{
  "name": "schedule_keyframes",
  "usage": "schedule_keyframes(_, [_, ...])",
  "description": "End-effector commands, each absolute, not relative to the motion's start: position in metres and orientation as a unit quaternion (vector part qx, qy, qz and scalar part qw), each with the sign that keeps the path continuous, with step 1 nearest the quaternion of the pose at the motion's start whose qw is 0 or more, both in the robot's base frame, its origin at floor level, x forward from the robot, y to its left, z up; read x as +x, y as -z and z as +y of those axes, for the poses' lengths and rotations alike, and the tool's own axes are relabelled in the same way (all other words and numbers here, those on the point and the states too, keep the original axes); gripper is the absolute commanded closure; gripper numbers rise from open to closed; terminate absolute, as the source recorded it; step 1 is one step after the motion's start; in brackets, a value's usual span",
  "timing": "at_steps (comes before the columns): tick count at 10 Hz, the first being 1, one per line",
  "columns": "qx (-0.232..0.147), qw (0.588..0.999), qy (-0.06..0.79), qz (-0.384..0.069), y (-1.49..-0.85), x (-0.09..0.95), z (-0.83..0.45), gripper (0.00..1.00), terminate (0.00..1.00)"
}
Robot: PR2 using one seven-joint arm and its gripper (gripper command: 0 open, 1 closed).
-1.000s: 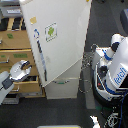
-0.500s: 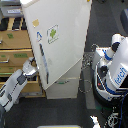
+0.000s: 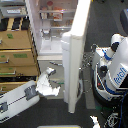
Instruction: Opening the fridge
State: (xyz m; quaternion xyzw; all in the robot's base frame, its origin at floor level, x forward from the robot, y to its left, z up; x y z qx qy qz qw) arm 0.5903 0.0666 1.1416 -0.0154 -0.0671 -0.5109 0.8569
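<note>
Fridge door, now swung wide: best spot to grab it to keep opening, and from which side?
Probably the fridge door free vertical edge, low down near the gripper. It stands edge-on to the camera, a thin tall slab, so jaws could straddle it, coming from the exterior view's left. Whether the gripper holds it now is unclear.

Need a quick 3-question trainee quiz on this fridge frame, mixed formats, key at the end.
1. True or false: the fridge door is swung open, with the shelves inside showing.
2. What stands at the exterior view's left of the fridge? A) wooden drawer cabinet B) sink C) oven
3. Where is the gripper relative to the door?

Key: 1 true. 2 A. 3 Low down, on the exterior view's left of the door's edge, in front of the open fridge; whether its jaws are open is too blurred to tell.
</note>
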Motion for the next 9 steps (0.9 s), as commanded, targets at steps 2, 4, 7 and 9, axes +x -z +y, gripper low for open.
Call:
schedule_keyframes(2, [-0.057,0.793,0.588,-0.146,-1.233,0.427,-0.012,0.0,0.0])
schedule_keyframes(4, [-0.077,0.852,0.5,-0.137,-1.182,0.479,0.063,0.0,0.0])
schedule_keyframes(7, [-0.076,0.898,0.401,-0.166,-1.164,0.52,0.177,0.0,0.0])
schedule_keyframes(9, [-0.056,0.9,0.39,-0.184,-1.159,0.518,0.215,0.0,0.0])
